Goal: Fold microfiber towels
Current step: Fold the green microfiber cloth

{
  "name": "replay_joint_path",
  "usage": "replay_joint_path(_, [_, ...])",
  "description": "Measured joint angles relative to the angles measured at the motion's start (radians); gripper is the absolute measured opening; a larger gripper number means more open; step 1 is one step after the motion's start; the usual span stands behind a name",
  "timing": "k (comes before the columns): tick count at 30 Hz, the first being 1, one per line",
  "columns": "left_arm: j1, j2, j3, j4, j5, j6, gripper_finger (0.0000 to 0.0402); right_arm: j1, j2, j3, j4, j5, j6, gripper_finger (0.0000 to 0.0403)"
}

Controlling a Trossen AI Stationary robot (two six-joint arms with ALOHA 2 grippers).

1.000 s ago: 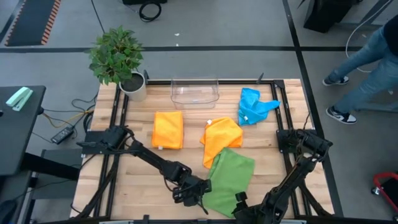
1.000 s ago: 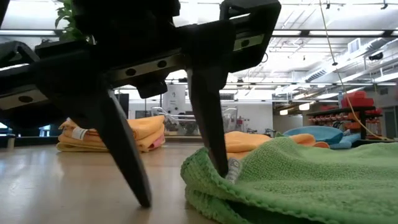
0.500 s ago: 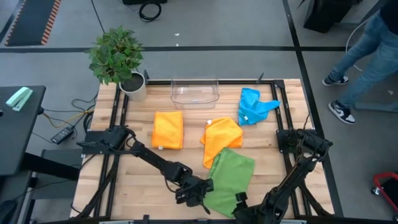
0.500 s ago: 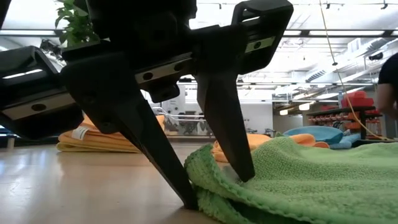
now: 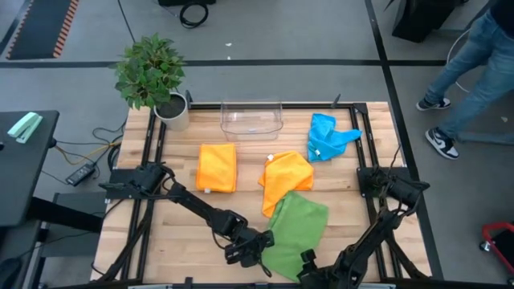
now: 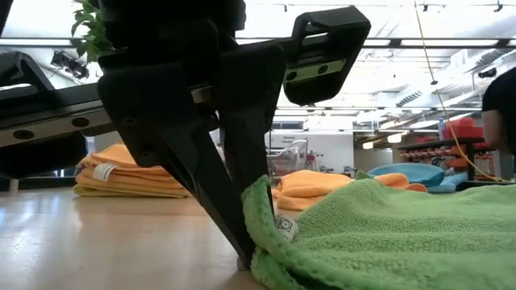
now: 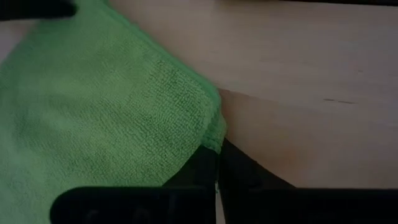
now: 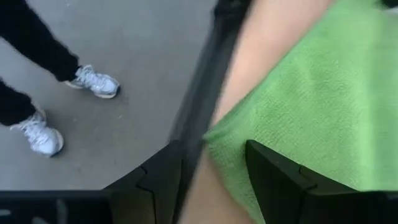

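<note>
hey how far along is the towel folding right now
Done: a folded stack with an orange towel on top sits left of centre. In hand: the left hand is shut on the corner of the green towel, and the right hand, open, is at that towel's near edge. Left: the green one, the loosely folded orange towel and the crumpled blue towel.
</note>
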Motion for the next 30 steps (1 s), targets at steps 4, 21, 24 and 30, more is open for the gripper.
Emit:
replay_joint_path(4, [0.000,0.000,-0.001,-0.002,0.000,-0.015,0.0018,0.005,0.032,0.004,0.020,0.015,0.011,0.0184])
replay_joint_path(21, [0.054,-0.041,-0.008,0.026,0.084,-0.304,0.0007,0.000,-0.081,-0.003,-0.041,0.045,0.215,0.0008])
replay_joint_path(24, [0.091,-0.097,-0.005,0.038,0.154,-0.413,0.0006,0.015,-0.147,-0.003,-0.061,0.034,0.276,0.0008])
replay_joint_path(30, [0.111,-0.170,0.012,0.042,0.324,-0.609,0.0006,0.051,-0.260,-0.001,-0.112,0.042,0.486,0.0007])
